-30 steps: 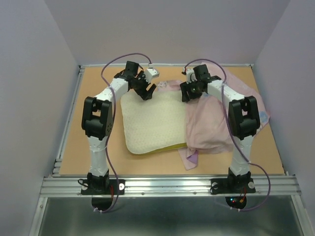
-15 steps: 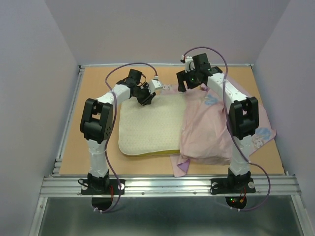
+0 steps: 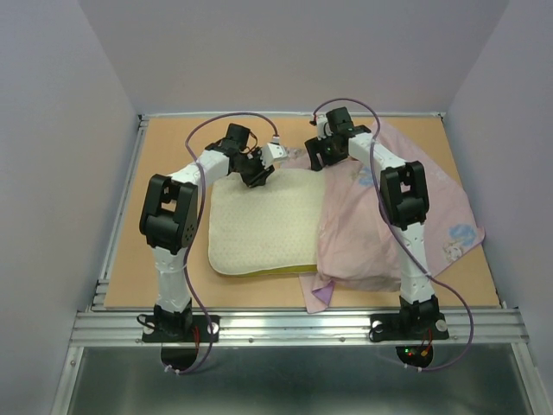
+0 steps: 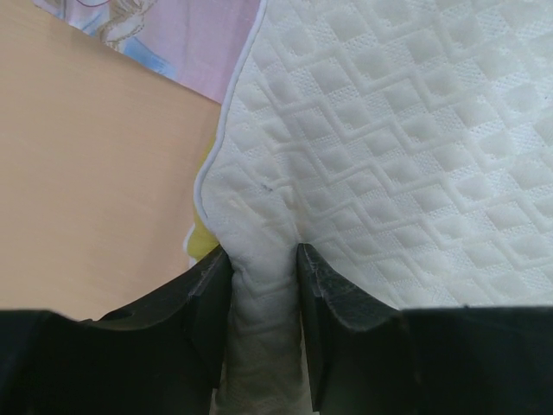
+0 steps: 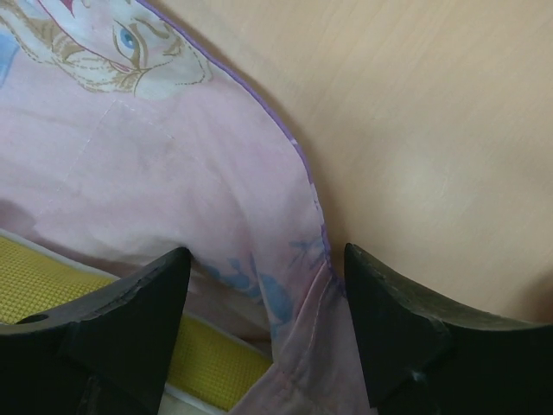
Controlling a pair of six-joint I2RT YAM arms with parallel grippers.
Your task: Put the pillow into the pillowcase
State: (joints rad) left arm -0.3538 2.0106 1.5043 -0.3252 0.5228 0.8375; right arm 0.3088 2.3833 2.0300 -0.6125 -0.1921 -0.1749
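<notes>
The cream-white pillow lies flat at the table's middle, its right part under the pale pink pillowcase. My left gripper is at the pillow's far edge. In the left wrist view it is shut on a pinched fold of the quilted pillow near a corner, beside the yellow band. My right gripper hangs over the pillowcase's far left corner. In the right wrist view it stands open, with the pink pillowcase's hem between its fingers and the pillow's yellow band below.
The wooden tabletop is bounded by a metal rail on the left and a front rail. Purple walls stand close on three sides. The pillowcase's printed corner reaches toward the right wall.
My left gripper has closed on the pillow's far edge. My right gripper opened wider and moved back and down. The pillowcase has spread out toward the right, and the pillow shifted slightly left.
</notes>
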